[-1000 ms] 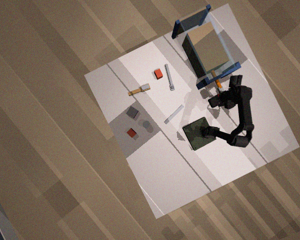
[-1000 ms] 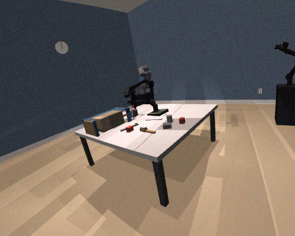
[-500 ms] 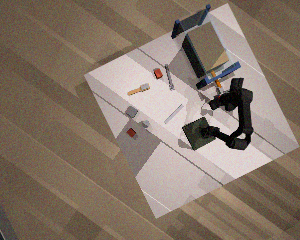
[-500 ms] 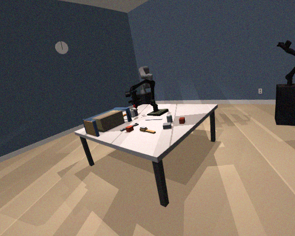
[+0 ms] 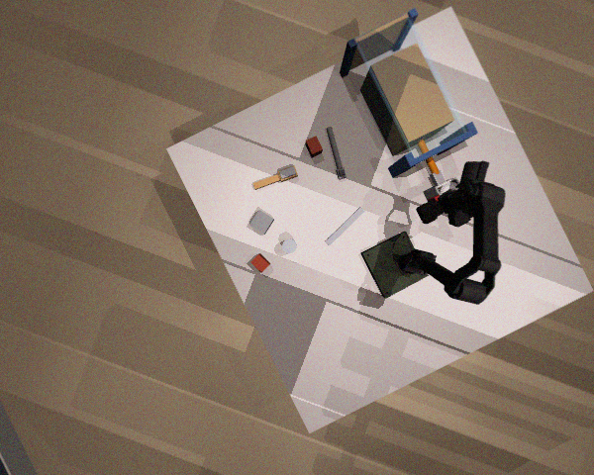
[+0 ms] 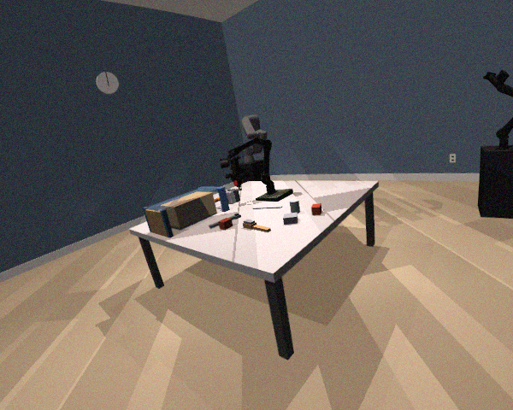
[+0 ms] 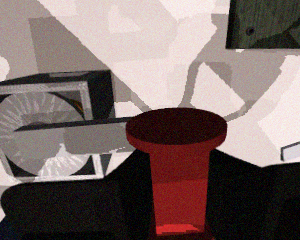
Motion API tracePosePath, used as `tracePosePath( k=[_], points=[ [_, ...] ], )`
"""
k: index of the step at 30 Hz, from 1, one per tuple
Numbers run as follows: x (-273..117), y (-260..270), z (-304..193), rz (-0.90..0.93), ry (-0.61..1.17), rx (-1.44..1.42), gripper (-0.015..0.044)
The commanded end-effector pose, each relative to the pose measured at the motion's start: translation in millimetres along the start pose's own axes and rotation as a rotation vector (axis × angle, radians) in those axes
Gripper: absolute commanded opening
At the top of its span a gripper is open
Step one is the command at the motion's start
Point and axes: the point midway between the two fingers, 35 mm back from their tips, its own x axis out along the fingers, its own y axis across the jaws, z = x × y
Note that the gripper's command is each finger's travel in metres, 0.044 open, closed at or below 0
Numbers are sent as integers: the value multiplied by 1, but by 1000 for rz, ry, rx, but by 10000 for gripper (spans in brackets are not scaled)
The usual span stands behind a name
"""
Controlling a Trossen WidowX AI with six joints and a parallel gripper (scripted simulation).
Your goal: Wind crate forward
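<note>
The tan crate sits flat inside the clear-panelled cubby. A narrow gap shows in the top view between its front and the blue-painted mouth frame. An orange strap runs through the mouth towards the winch. The handle's grey crank arm reaches across the winch top to its upright red knob. My gripper is shut on that knob, beside the winch. The key and its hole are hidden.
A flat grey bar lies near the robot's base plate. A dark wrench-like tool, red block, wooden-handled brush, grey block, pale cylinder and second red block are farther left.
</note>
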Motion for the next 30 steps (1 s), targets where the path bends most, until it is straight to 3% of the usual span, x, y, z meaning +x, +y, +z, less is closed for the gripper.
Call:
tracePosePath(
  k=[1,30],
  points=[
    [1,2,16,10,-36,10,0],
    [-1,15,50,12,-40,10,0]
  ],
)
